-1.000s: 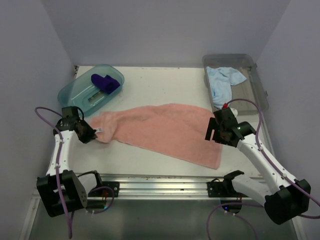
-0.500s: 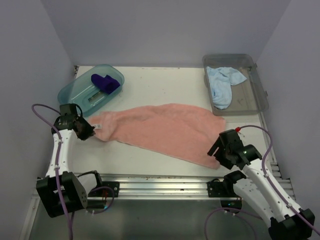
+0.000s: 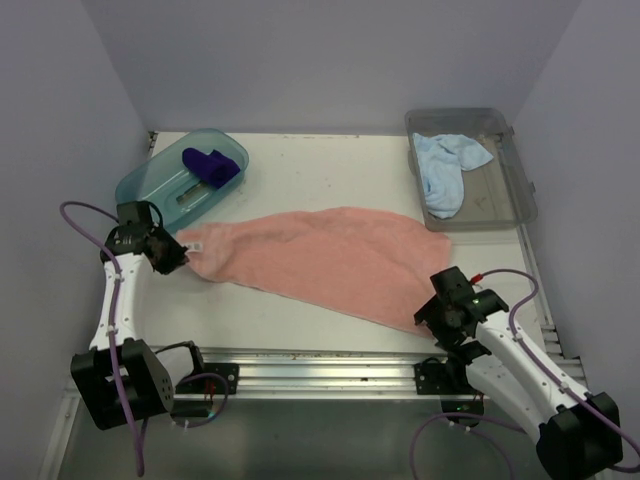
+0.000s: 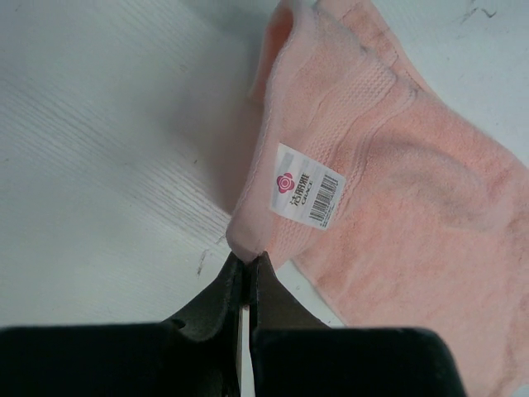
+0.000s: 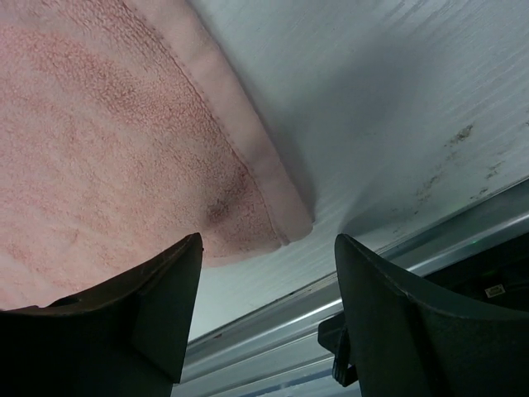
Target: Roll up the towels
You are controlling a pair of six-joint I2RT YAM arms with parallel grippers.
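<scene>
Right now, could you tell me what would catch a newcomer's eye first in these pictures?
The salmon pink towel sprawls diagonally across mid-table, the left gripper shut on its left corner, the right gripper open above its near right corner. A dark purple towel sits in the teal tub back left, a light blue towel in the grey bin back right.

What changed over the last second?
The right gripper swung back toward the near edge, now open over the near right corner of the pink towel. The left gripper stayed shut on its left corner. The purple towel and blue towel did not move.
</scene>
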